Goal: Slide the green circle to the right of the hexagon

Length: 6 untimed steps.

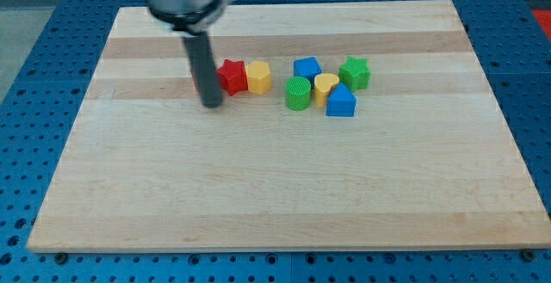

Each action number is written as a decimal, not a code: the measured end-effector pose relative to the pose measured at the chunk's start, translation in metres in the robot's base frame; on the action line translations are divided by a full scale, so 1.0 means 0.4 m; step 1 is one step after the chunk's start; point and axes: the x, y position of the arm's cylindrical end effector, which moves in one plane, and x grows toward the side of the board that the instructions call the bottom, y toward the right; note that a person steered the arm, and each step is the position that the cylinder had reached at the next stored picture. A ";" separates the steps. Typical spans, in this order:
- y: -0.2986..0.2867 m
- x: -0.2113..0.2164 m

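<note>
The green circle (298, 93) stands near the board's middle, touching a yellow heart-like block (325, 86) on its right. The yellow hexagon (258, 77) sits to the green circle's left, touching a red star (232, 76). My tip (212, 104) is at the lower left of the red star, well left of the green circle. A small bit of another red block shows behind the rod, at its left edge.
A blue block (306, 68) sits above the green circle, a green star (355, 72) at the cluster's upper right, and a blue triangle-like block (341, 101) at its lower right. The wooden board (275, 197) lies on a blue perforated table.
</note>
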 end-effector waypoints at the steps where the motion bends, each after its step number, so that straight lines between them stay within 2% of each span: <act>1: 0.146 0.002; 2: 0.117 0.099; 3: 0.202 0.157; 4: 0.264 0.095; 6: 0.267 0.002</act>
